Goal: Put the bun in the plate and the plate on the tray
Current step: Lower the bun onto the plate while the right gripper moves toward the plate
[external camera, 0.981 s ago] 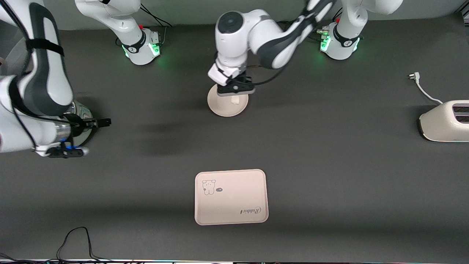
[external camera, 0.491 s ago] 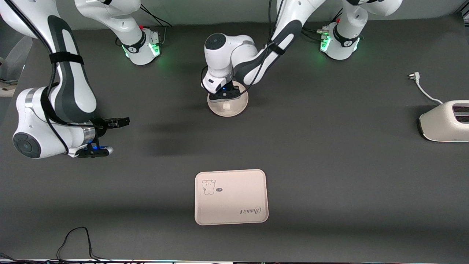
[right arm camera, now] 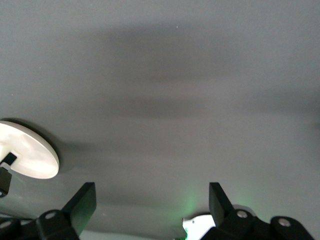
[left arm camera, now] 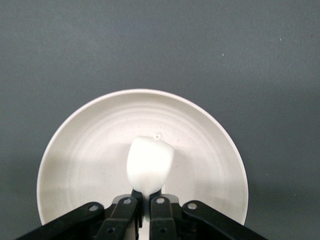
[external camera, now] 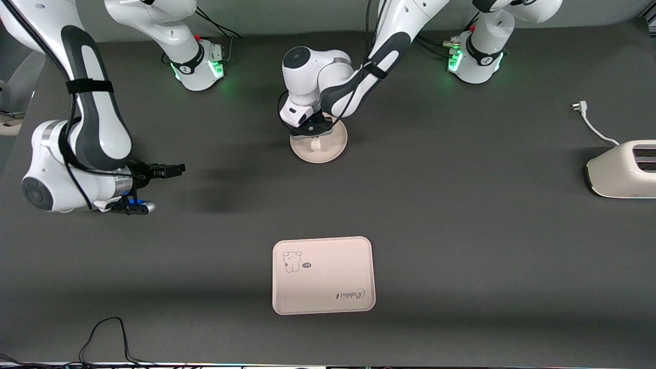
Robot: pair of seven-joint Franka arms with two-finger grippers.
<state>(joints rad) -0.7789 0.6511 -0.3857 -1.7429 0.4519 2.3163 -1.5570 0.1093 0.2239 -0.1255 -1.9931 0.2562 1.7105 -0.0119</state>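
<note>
The left gripper [left arm camera: 145,207] pinches the bun [left arm camera: 149,163] down in the plate [left arm camera: 75,155]; right gripper [right arm camera: 150,200] waits spread; tray [external camera: 323,302] unfilled.

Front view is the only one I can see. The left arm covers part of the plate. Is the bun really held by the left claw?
Observer: Yes. In the left wrist view the left claw is shut on the bun, over the middle of the plate.
Operator: Is there something else inside the plate?
Observer: No, the wrist view shows only the bun over it.
Operator: And the right claw, is it open?
Observer: Yes. The right wrist view shows the right claw open with nothing between its fingers, waiting over bare table toward the right arm's end.
</note>
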